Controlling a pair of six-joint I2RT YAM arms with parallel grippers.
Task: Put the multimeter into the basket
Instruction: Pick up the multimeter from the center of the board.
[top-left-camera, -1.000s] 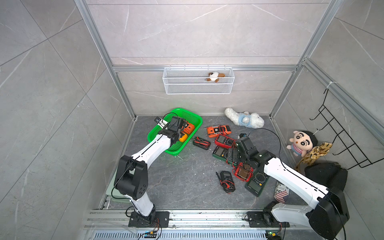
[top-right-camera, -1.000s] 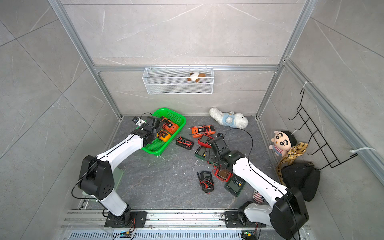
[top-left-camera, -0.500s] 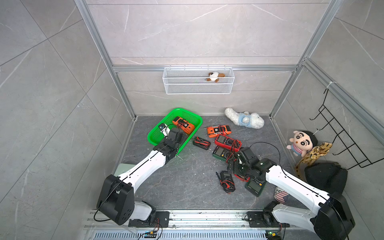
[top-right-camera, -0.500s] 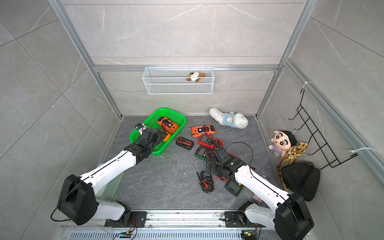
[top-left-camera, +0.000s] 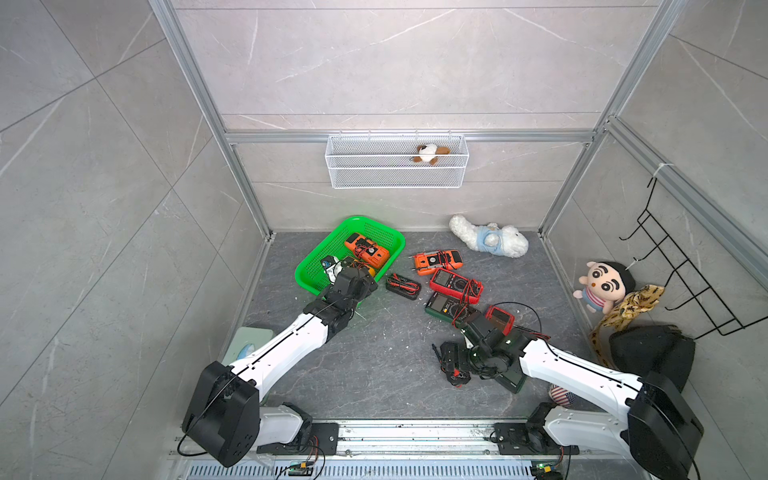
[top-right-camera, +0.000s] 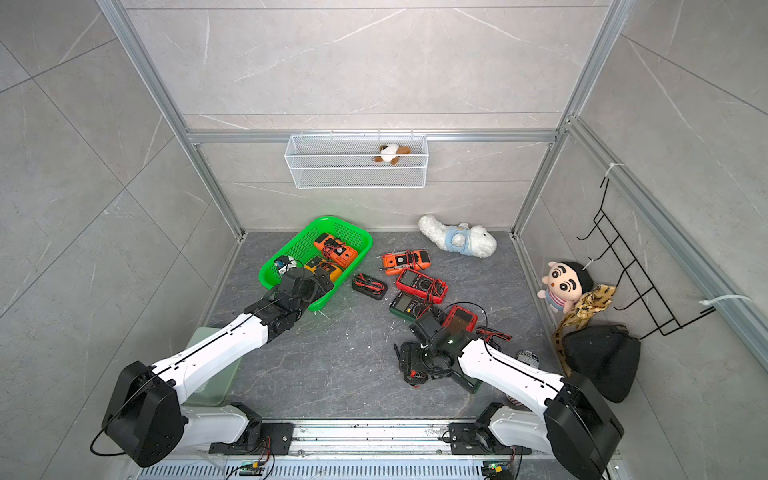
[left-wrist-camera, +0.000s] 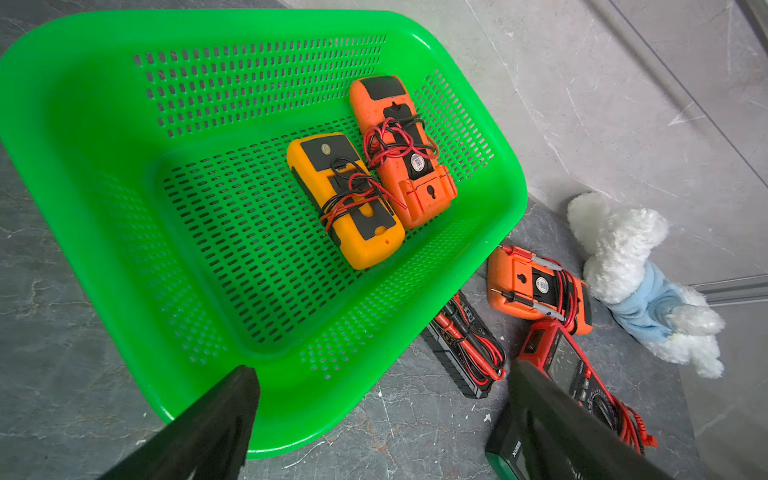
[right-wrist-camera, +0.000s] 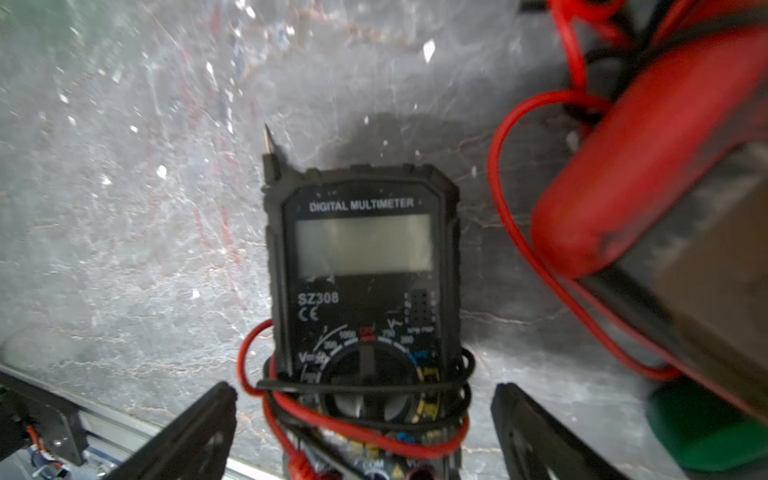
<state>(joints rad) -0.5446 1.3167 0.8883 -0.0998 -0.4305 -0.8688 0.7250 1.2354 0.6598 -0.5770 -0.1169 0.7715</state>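
Note:
The green basket (top-left-camera: 314, 272) (top-right-camera: 277, 274) (left-wrist-camera: 124, 166) stands at the back left of the floor. In it lie an orange multimeter (top-left-camera: 365, 249) (left-wrist-camera: 401, 149) and a yellow multimeter (top-right-camera: 322, 268) (left-wrist-camera: 345, 199), both face down with leads wrapped round them. My left gripper (top-left-camera: 359, 282) (left-wrist-camera: 382, 374) hangs open and empty over the basket's near rim. A small black multimeter (top-left-camera: 451, 361) (top-right-camera: 409, 361) (right-wrist-camera: 361, 249) lies face up on the floor near the front. My right gripper (top-left-camera: 463, 357) (right-wrist-camera: 363, 390) is open, its fingers (right-wrist-camera: 199, 424) on either side of that meter's dial end.
Several more multimeters lie mid-floor: orange (top-left-camera: 436, 262), red (top-left-camera: 455, 284), dark green (top-left-camera: 442, 305), another red (top-left-camera: 498, 320), plus a black case of leads (top-left-camera: 403, 284). A white plush dog (top-left-camera: 488, 241), a doll (top-left-camera: 602, 286) and a black bag (top-left-camera: 652, 353) sit to the right.
My left gripper has drawn back from inside the basket to its near rim. My right gripper has moved from the cluster of meters toward the front, down over the black multimeter.

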